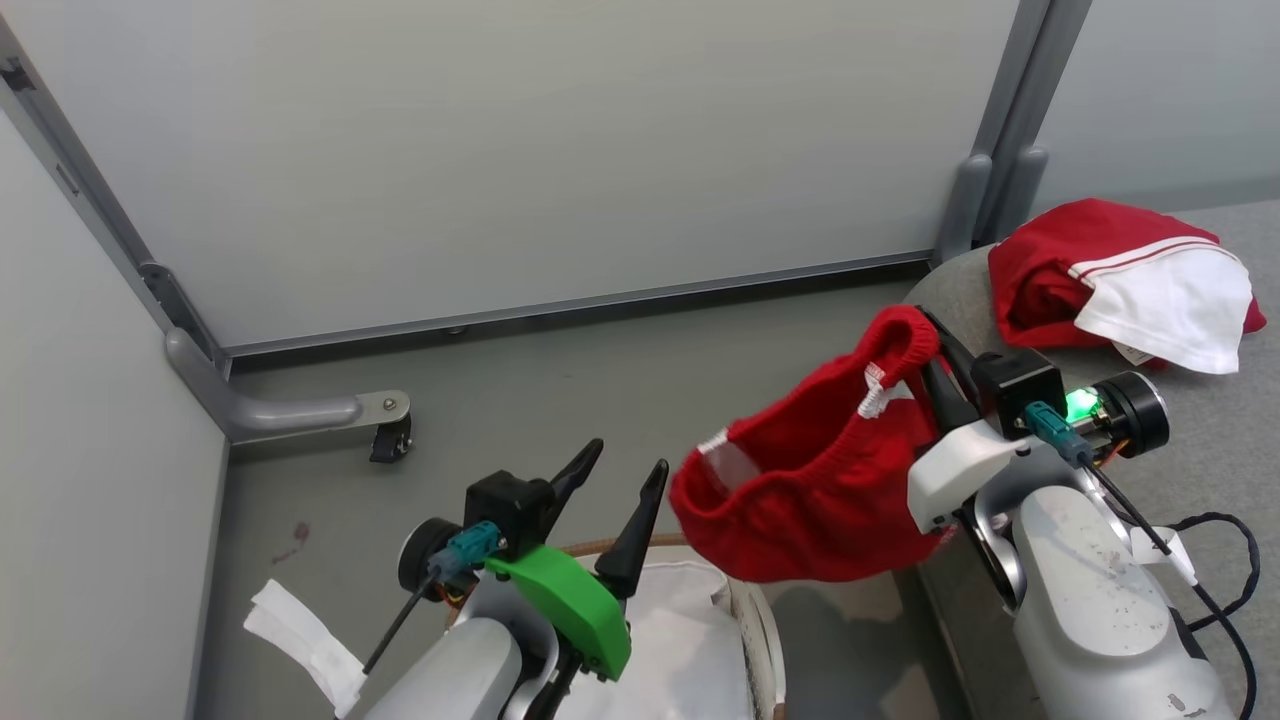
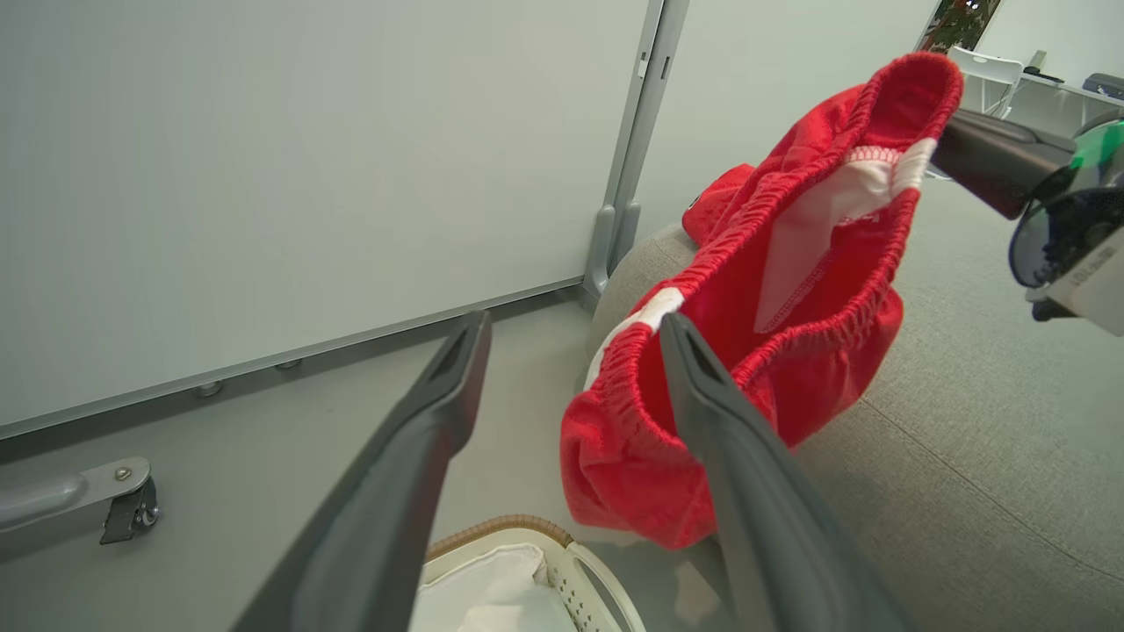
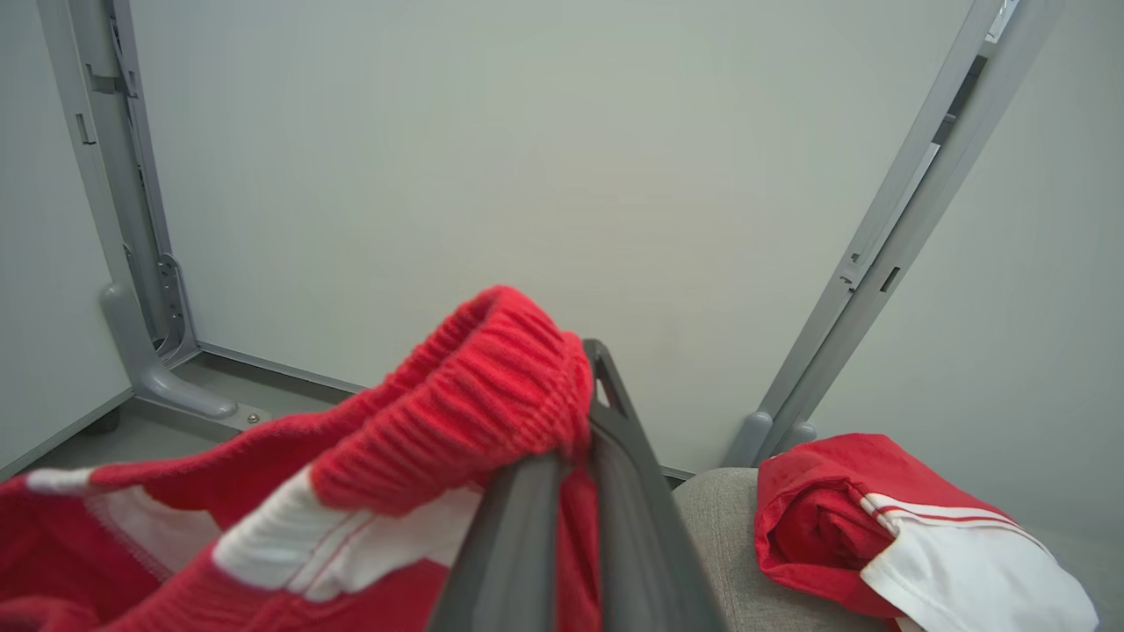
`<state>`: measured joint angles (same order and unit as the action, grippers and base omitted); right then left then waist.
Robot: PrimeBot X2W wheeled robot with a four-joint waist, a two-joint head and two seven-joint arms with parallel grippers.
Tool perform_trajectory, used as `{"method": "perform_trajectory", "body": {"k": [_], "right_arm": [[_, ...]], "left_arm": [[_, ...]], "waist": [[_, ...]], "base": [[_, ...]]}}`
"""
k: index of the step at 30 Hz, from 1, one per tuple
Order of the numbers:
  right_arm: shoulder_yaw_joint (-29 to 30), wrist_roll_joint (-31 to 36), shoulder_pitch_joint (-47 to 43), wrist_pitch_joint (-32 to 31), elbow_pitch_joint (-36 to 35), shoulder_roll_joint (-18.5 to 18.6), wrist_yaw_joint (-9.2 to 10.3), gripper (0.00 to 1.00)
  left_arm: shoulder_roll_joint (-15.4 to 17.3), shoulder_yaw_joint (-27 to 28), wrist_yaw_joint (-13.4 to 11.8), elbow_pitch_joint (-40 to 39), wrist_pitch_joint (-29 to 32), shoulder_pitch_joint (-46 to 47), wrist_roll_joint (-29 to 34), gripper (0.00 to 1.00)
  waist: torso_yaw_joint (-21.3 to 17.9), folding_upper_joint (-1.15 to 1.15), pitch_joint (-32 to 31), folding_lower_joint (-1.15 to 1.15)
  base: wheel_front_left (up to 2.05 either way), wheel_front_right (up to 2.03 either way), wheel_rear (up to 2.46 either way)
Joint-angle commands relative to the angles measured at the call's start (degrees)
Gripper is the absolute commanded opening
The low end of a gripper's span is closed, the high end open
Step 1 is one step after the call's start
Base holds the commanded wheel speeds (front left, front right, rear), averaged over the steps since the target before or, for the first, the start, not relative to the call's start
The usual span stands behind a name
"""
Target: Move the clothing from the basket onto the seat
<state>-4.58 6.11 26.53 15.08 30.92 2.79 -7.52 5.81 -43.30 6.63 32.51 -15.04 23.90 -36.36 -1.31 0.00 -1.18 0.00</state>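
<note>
One red shorts (image 1: 810, 480), waistband clamped in right pincer (image 3: 601, 362)

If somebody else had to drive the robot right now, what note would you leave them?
Left tool: open, empty, above the small cream plastic basket.
Right tool: shut on the waistband of the red shorts with white trim, hanging beside the big grey fabric seat's edge.
Done: the red jersey with a white sleeve lies on the seat.
Left: carry the shorts over the seat and let go.
</note>
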Motion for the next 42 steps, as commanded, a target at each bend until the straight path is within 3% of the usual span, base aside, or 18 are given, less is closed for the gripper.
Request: {"method": "perform_trajectory", "body": {"k": [1, 18, 34, 42], "right_arm": [[0.5, 0.4, -0.5, 0.1, -0.1, 0.2, 0.06, 0.0], [6.7, 2.6, -1.3, 0.1, -3.5, 0.2, 0.07, 0.0], [9.1, 4.4, 0.3, 0.1, -7.5, 3.3, 0.07, 0.0], [9.0, 3.6, 1.7, 0.1, -6.3, 4.8, 0.06, 0.0]], "left_arm": [[-0.2, 0.1, 0.3, 0.2, -0.2, -1.1, 0.8, 1.0], [-1.5, 6.9, 0.8, -1.7, -0.1, -7.1, 8.7, 1.0], [-2.8, 9.3, 1.0, -6.5, -0.1, -8.7, 12.4, 1.0], [-2.8, 8.0, 1.0, -8.1, -0.1, -7.0, 12.0, 1.0]], "waist": [[-0.1, 0.0, 0.2, 0.0], [-2.9, 0.0, 0.3, 0.0], [-15.0, 0.0, 2.9, 0.0], [-17.5, 0.0, 5.7, 0.0]], "base": [[0.0, 0.0, 0.0], [0.0, 0.0, 0.0], [0.0, 0.0, 0.0], [0.0, 0.0, 0.0]]}}
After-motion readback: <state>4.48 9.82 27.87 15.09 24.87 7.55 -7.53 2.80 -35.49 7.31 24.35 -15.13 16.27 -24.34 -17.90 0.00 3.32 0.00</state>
